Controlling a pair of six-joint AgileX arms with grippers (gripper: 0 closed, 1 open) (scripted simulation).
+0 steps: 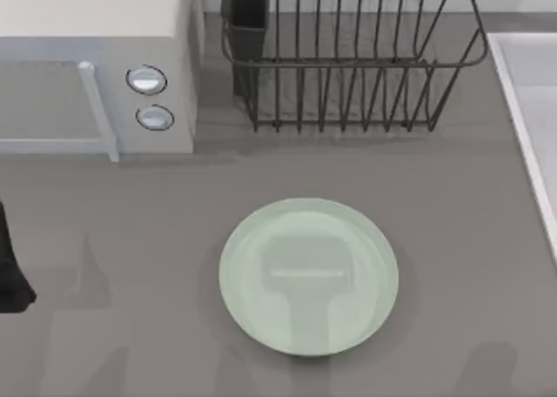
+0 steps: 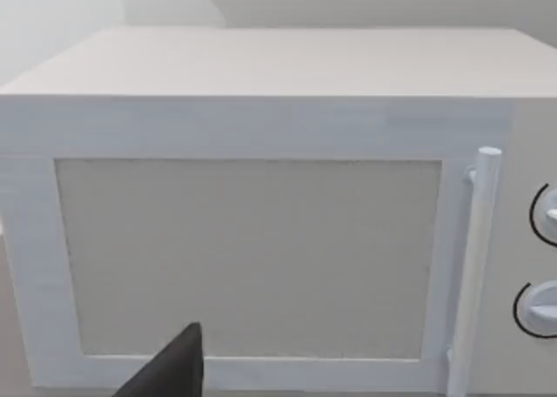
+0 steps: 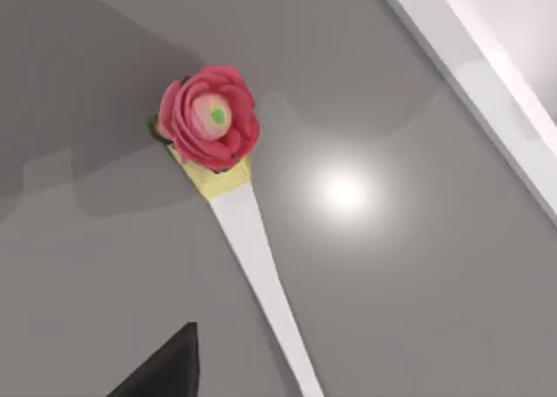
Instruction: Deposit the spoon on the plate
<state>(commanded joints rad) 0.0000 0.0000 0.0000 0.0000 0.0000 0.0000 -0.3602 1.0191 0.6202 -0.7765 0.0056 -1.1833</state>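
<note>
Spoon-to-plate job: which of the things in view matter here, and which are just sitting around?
For the job:
- spoon, lying on the table under the right wrist camera
- plate, nothing on it

Just there:
- microwave
- dish rack
- white ledge at the table's right edge

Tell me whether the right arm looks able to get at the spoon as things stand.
Probably yes. In the right wrist view the spoon lies bare on the grey table, its red rose end up-facing, nothing over or against it. A dark fingertip shows close by. The left arm sits parked at the table's left edge.
</note>
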